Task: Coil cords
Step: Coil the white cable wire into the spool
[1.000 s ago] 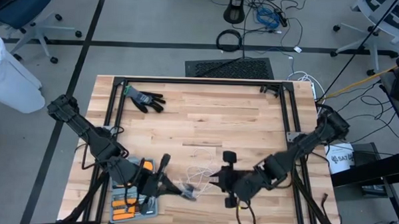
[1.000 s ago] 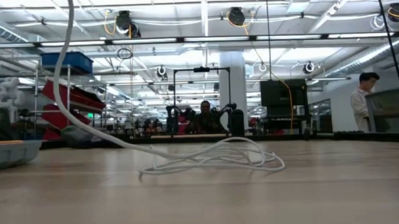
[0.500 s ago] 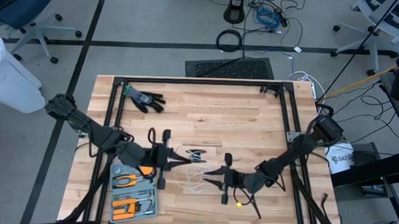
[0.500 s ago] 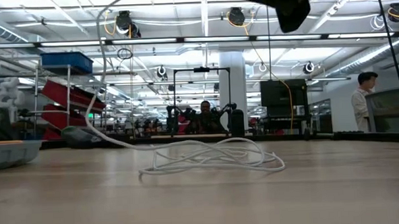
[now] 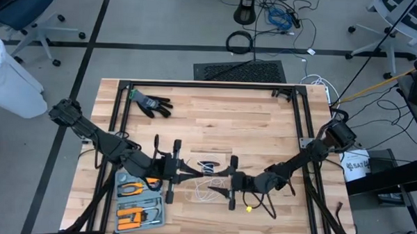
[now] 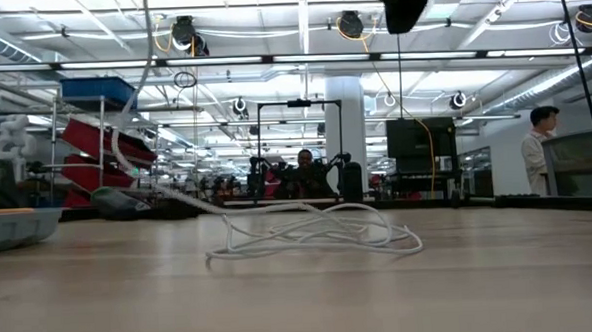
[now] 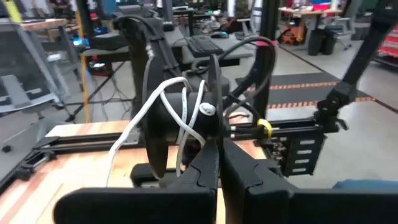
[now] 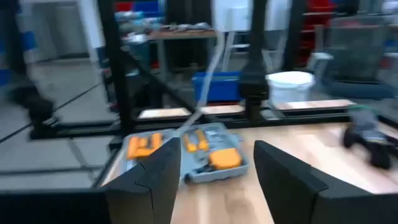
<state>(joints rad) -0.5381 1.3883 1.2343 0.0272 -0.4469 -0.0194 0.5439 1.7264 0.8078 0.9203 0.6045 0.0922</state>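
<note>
Left gripper point(image 5: 186, 172) jaws clenched on a dark spool of white cord point(image 5: 208, 163) above the worktop point(image 5: 215, 124); right gripper point(image 5: 220, 178) jaws released

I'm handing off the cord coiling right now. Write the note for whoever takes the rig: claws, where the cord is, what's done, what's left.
Left claw: shut on the edge of a dark spool, held above the table's front middle, a few turns of white cord looped around the spool.
Right claw: open, empty, facing the left claw from close by.
Cord: most of it lies in loose loops on the table below both claws; one strand rises to the left claw.
Also there: black glove at the far left corner, tool case at the near left.
Done: coil started. Left: wind in the loose loops and set the coil down.
</note>
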